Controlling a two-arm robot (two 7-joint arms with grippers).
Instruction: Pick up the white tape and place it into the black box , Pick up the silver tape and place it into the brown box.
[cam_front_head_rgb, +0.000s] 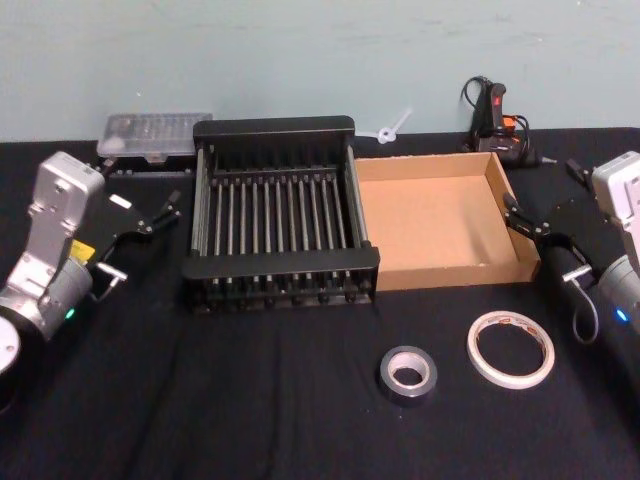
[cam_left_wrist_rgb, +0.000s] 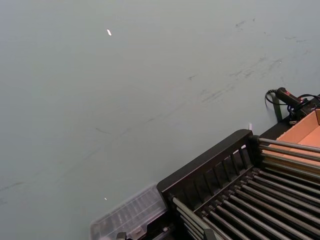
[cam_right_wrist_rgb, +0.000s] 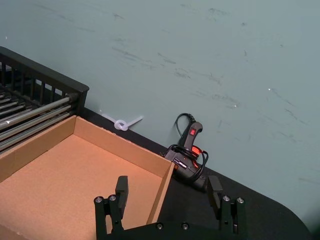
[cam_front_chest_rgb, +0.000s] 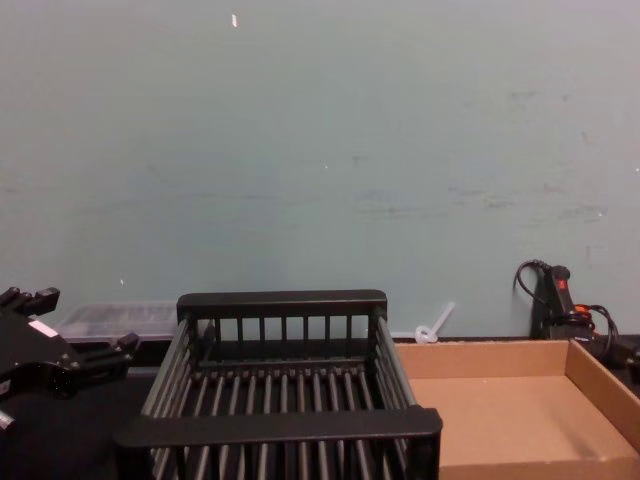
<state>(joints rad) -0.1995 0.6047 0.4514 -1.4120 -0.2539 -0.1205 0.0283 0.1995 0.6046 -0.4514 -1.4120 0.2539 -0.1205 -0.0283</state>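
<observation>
Nothing is being gripped by the open, empty right tool or left tool; the white ring-shaped tape roll is being left for lifting first.

Two tape rolls: white tape, silver tape; two boxes: black box, brown box.

Setting: a robot test bench in a lab or workshop.
Work surface: desk draped in plain black cloth.
Backdrop: bare pale teal wall, scuffed and scratched.
Workshop tools: corded black-and-orange glue gun and clear plastic parts case at the desk's far edge.
Staged props: black box, brown box, white tape, silver tape.
</observation>
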